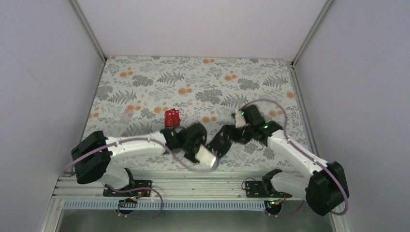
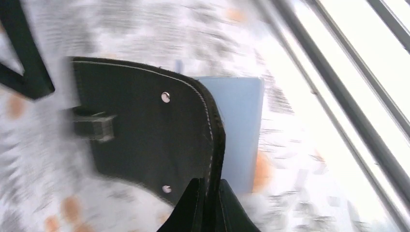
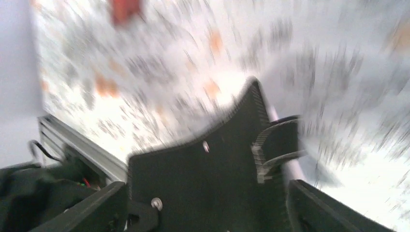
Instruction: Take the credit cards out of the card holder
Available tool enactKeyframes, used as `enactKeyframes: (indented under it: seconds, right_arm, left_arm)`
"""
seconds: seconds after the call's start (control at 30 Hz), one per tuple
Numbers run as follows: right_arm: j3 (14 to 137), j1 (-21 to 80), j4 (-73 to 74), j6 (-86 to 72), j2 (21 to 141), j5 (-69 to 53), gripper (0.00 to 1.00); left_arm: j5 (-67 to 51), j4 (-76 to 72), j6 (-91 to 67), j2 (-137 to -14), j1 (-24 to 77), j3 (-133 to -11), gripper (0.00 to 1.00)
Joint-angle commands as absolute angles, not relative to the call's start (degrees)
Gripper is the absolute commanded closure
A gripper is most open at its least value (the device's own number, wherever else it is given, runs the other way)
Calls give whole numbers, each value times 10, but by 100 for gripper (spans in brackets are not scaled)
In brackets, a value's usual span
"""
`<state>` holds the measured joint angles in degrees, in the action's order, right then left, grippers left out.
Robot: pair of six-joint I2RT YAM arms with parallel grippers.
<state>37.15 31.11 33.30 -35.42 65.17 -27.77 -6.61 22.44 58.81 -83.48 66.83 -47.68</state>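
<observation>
Tabletop [image 1: 193, 77]; card holder [image 1: 207, 156] at near edge

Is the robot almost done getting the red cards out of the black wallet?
Partly. Done: red credit cards lie on the table, out of the card holder. In hand: the left gripper pinches the holder's edge, with its blue inside showing, and the right gripper has its jaws wide around it. Left: no red shows inside, but I cannot tell if it is empty.
</observation>
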Motion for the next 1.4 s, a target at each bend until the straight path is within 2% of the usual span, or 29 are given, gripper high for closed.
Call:
enactKeyframes:
  seconds: [0.0, 0.07, 0.23, 0.33, 0.4, 0.47, 0.6, 0.77, 0.9, 1.03, 1.2, 1.37]
  right_arm:
    - [494, 212, 394, -277, 611, -281, 12]
    - [532, 176, 409, -256, 619, -277, 10]
    - [554, 119, 412, -216, 642, -309, 10]
    - [538, 116, 405, -204, 652, -320, 10]
    - [529, 116, 408, -200, 660, -304, 10]
    - [520, 116, 410, -199, 665, -287, 11]
    - [510, 117, 409, -209, 669, -285, 13]
    - [498, 130, 385, -234, 666, -289, 16]
    - [499, 184, 355, -246, 660, -250, 15]
    - [494, 256, 286, -268, 677, -270, 12]
    - [522, 317, 308, -256, 749, -176, 12]
    - [521, 351, 244, -229, 729, -245, 11]
  left_arm:
    - [-404, 281, 465, -837, 502, -584, 98]
    - [-525, 301, 436, -880, 423, -607, 98]
    - [-772, 370, 411, -1034, 311, -655, 98]
    - [-864, 525, 517, -1165, 253, -729, 98]
    - [-932, 756, 695, -1254, 220, -797, 98]
    - [-986, 778, 678, -1317, 199, -822, 98]
    - [-999, 778, 661, -1361, 196, -813, 98]
    - [-1019, 779, 639, -1352, 199, -817, 98]
    - [-1015, 779, 612, -1341, 205, -833, 98]
    - [-1010, 779, 593, -1339, 215, -845, 97]
    - [-994, 779, 584, -1325, 228, -863, 97]
    - [-941, 778, 550, -1309, 230, -915, 91]
